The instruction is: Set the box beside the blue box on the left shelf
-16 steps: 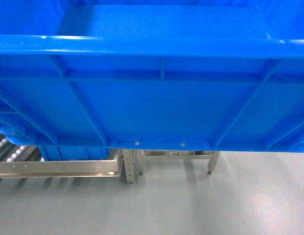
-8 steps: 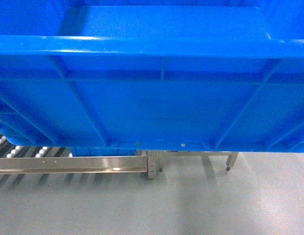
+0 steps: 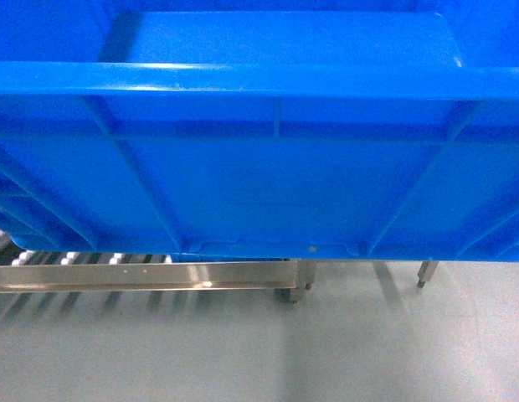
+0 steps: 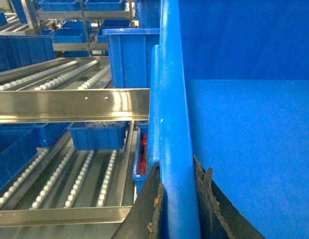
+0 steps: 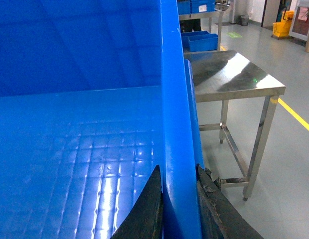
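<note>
The blue crate fills nearly the whole head view, held up off the grey floor with its ribbed long wall facing the camera and its open, empty inside showing above the thick rim. The left tool is pinching the crate's left rim, one dark finger outside the wall and the other inside; the right tool is pinching the crate's right rim in the same way, a worn black finger outside the wall. Below the crate's lower left edge lies the roller shelf, its steel front rail and a few white rollers showing just under the crate's base; I cannot tell whether the crate touches it. In the left wrist view, beyond the crate's left wall, another blue crate stands on the upper roller level, and a smaller blue bin sits on the lower level. Off the crate's right wall stands a steel bench, well apart.
</note>
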